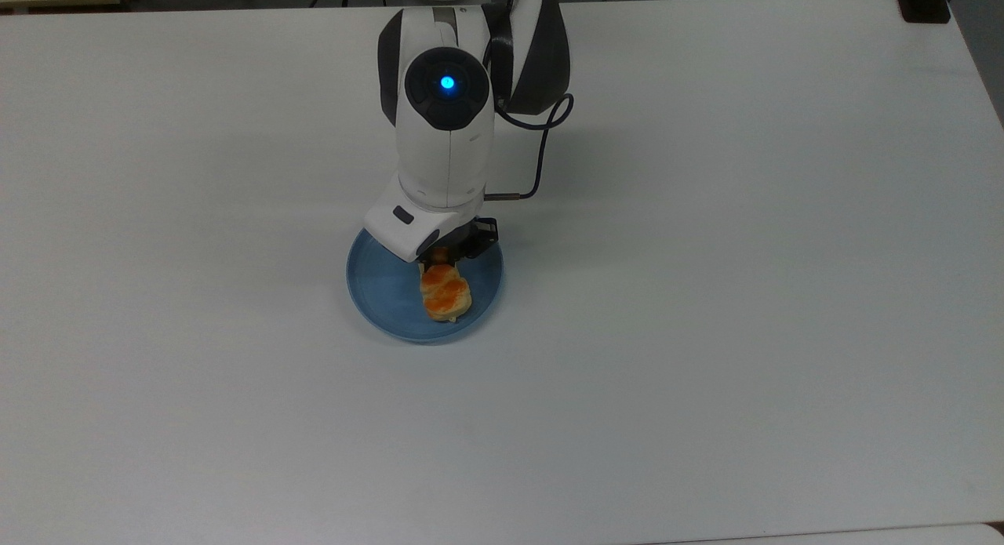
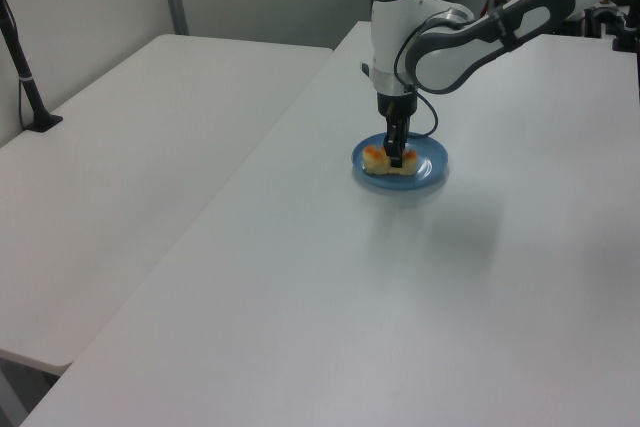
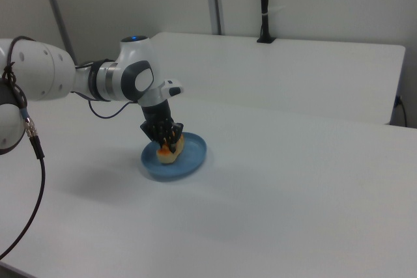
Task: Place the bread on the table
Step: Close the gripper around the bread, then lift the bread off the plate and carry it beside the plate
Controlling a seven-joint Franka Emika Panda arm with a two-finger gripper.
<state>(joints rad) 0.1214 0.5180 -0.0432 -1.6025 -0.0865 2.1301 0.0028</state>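
Observation:
The bread (image 1: 449, 296), pale tan with orange glazed patches, lies on a round blue plate (image 1: 383, 288) on the white table (image 1: 706, 294). My gripper (image 1: 447, 255) stands straight down over the bread's far end, and its fingers are closed in against the bread's sides. The hand hides that end of the bread in the top view. In the left view the gripper (image 2: 396, 156) crosses the middle of the bread (image 2: 374, 158), which rests on the plate (image 2: 431, 163). In the right view the gripper (image 3: 167, 139) is on the bread (image 3: 167, 152) over the plate (image 3: 194, 157).
A black cable (image 1: 541, 149) loops from the wrist over the table. A black clamp (image 1: 924, 4) sits at the top view's far right corner. A second white table (image 2: 120, 147) with a black pole (image 2: 22, 72) adjoins at the left view's left.

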